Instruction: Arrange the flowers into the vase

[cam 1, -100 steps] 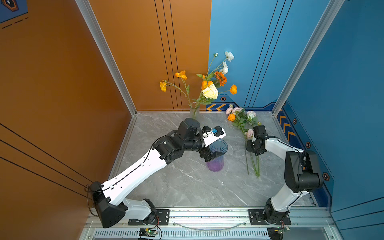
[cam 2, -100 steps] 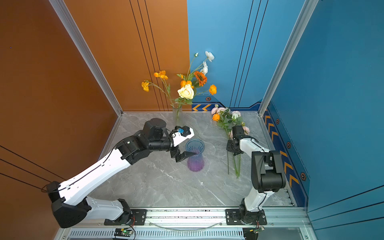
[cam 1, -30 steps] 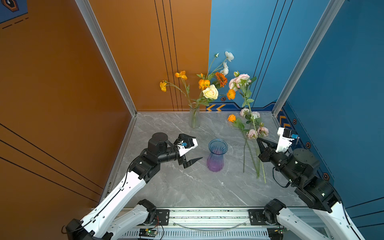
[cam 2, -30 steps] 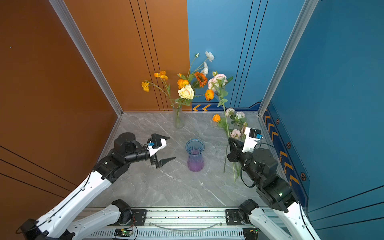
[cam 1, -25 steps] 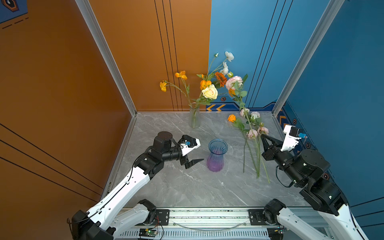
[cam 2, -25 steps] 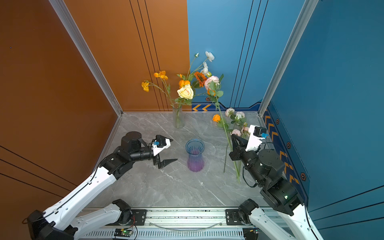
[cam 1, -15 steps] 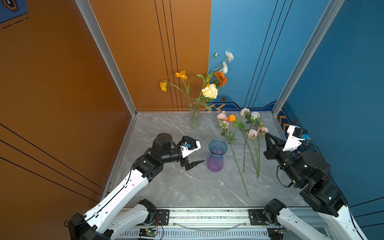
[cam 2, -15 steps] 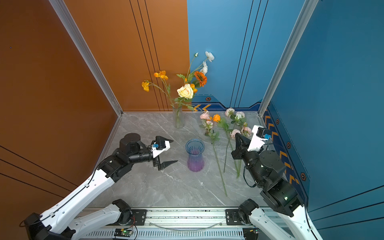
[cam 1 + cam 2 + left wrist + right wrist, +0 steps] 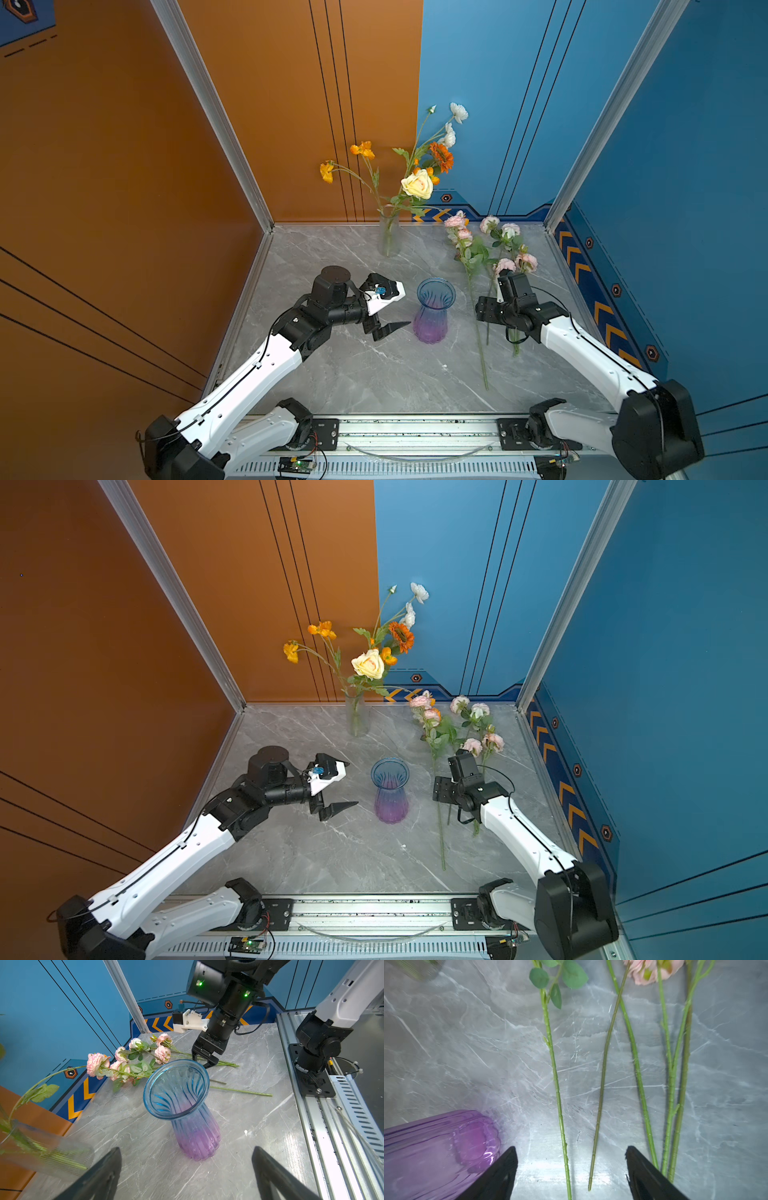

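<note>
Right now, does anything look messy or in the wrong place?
Yes. The pink flowers lie flat on the table, some stems crossing, beside the blue-and-purple vase, which stands upright but empty. The clear vase at the back holds a bouquet.

Two glass vases on the grey marble counter (image 9: 374, 374): one clear ribbed glass vase (image 9: 389, 237), one fluted blue-to-purple glass vase (image 9: 432, 311). In the clear one: one cream rose (image 9: 417, 183), two white blooms (image 9: 459, 112), one orange daisy-like bloom (image 9: 441, 156), at least three smaller orange blooms (image 9: 362, 149). Flat on the counter: at least six pale pink ruffled blooms (image 9: 505, 266), at least five long green stems (image 9: 556, 1084). Two white robot arms (image 9: 266, 365), one black gripper apiece: left gripper (image 9: 397, 305), right gripper (image 9: 570, 1148).
</note>
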### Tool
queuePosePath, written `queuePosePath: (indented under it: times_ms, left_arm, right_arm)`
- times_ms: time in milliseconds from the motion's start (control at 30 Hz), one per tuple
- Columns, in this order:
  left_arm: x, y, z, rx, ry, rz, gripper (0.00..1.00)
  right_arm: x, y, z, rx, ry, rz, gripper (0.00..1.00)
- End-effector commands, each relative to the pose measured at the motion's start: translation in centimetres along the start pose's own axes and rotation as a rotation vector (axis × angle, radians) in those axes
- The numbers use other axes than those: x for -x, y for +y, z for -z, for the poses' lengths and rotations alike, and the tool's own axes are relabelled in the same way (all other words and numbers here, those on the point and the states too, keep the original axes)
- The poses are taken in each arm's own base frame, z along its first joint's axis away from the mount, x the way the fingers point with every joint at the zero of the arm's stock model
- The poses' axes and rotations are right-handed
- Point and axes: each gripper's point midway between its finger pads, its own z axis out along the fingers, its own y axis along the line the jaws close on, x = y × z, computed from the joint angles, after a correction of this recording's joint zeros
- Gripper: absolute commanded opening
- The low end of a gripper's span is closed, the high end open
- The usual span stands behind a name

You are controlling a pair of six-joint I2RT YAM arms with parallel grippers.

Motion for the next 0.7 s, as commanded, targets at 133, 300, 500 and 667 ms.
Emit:
queuePosePath:
  times_ms: [133,300,500,667]
  left_arm:
    - [-0.3,0.1,-0.2,-0.013,0.013,0.010,0.98]
    - [-0.8,0.7,-0.4,-0.005,0.022,0.028,0.98]
    - [-1.0,0.8,-0.6,-0.002,0.027,0.033,0.98]
    - [-1.1,0.9,-0.7,0.000,0.028,0.038,0.98]
  right_arm:
    - [2.5,2.1,-4.5,0.079,0.116,0.046,0.81]
    - [1.0,2.1,-6.0,0.060,0.217,0.084,0.75]
    - [-0.8,0.5,-6.9,-0.090,0.275,0.153,0.74]
    - [-0.5,0.7,-8.2,-0.136,0.277,0.176,0.54]
